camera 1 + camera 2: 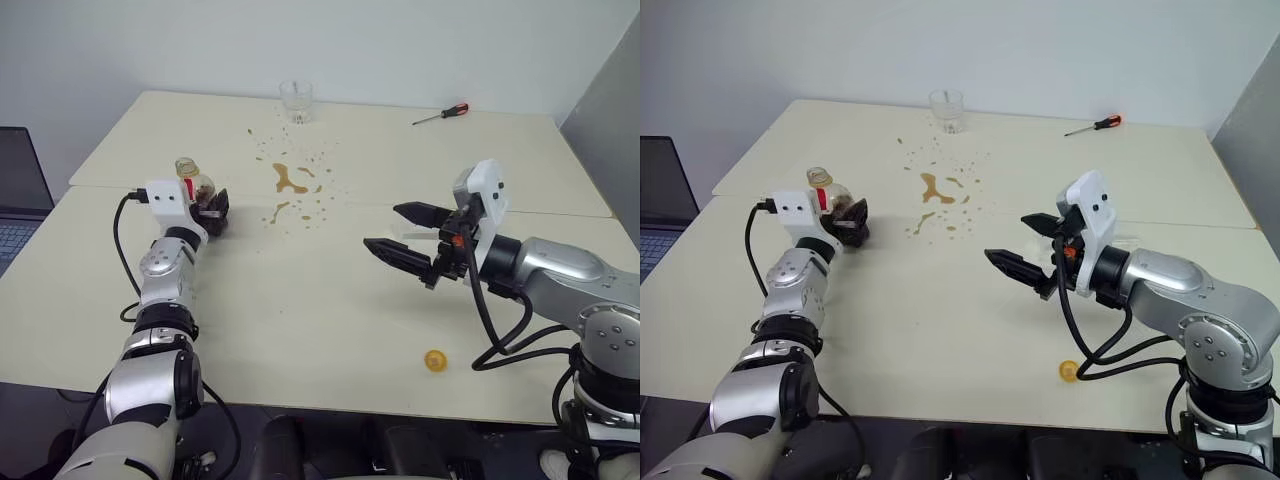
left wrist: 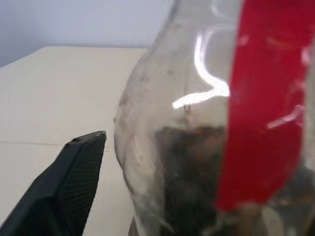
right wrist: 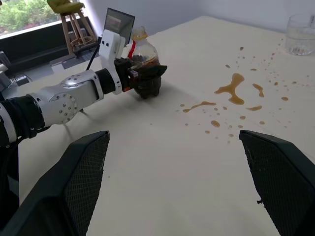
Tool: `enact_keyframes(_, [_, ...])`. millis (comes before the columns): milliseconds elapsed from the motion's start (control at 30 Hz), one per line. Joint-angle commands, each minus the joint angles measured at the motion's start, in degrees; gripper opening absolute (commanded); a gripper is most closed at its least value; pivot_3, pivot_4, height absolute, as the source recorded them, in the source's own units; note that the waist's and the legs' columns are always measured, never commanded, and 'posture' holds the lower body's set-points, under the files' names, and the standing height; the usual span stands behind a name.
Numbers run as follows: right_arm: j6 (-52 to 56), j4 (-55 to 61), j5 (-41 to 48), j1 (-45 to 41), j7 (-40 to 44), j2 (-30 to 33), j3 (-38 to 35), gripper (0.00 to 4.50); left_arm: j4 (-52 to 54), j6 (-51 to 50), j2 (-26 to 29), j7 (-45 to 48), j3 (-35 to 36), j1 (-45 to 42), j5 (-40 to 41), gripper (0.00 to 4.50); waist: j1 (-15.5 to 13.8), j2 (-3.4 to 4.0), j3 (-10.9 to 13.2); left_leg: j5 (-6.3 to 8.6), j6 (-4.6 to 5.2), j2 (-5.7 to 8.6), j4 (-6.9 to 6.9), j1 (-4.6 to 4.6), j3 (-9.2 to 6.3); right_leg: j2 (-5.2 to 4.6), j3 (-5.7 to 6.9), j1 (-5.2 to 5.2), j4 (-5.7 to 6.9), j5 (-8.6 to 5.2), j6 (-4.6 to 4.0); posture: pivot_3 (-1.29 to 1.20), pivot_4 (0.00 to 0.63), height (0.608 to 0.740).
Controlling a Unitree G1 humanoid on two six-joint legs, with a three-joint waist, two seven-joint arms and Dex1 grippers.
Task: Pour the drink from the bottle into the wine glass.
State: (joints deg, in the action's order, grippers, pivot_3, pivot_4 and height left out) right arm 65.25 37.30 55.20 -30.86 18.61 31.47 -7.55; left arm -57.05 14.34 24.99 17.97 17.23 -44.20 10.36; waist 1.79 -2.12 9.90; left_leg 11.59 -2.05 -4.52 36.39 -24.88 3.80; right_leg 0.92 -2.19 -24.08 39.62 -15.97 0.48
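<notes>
**Letting go of the bottle without tipping it**

Lying nearest, on the pale cream surface (image 1: 300, 330): a small yellow cap (image 1: 434, 360). Standing upright at far left, uncapped: the squat clear plastic bottle (image 3: 142, 51), holding a little dark brown drink (image 2: 192, 162), between the left gripper (image 1: 214, 207) jaws, apparently parted. Hovering empty, jaws wide apart: the right gripper (image 1: 381, 226). Probably best backing straight off, nudging nothing, with brown splashes (image 1: 290, 180) lying nearby.

Even, bright, diffuse light fills the room, and the cream worktop (image 1: 330, 300) carries only faint, soft shadows. In the left wrist view the bottle (image 2: 206, 123) sits very close and blurred, a white glare streak curving across its shoulder. At ten o'clock in the right wrist view, daylight glows through a window (image 3: 24, 14).
</notes>
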Motion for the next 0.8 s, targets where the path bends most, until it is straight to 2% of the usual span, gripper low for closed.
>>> enact_keyframes(33, [-1.90, 0.34, -0.01, -1.19, 0.98, 0.94, 0.16, 4.50, 3.54, 0.60, 0.67, -0.70, 1.09, 1.29, 1.03, 4.45, 0.00, 0.00, 0.00, 0.00, 0.00, -0.01, 0.01, 0.00, 0.00, 0.00, 0.00, 0.00, 0.01, 0.00, 0.00, 0.00, 0.150, 0.740])
enact_keyframes(333, [-4.05, -2.36, -1.06, -1.49, 3.31, 1.98, 1.51, 4.50, 12.46, -3.51, 0.78, -0.99, 1.26, 6.80, 2.02, 4.45, 0.03, 0.00, 0.00, 0.00, 0.00, -0.03, 0.16, 0.01, 0.00, 0.00, -0.01, 0.00, 0.17, 0.00, 0.00, 0.00, 0.150, 0.740])
enact_keyframes(800, [-5.78, -6.11, -2.89, 0.32, 6.21, 3.18, 1.27, 4.50, 36.08, -16.39, 0.23, -1.74, 2.37, 24.05, 5.50, 4.45, 0.05, -0.02, -0.01, 0.00, 0.00, -0.07, 0.47, 0.04, -0.05, 0.00, -0.07, 0.04, 0.36, -0.02, 0.04, 0.00, 0.150, 0.740])
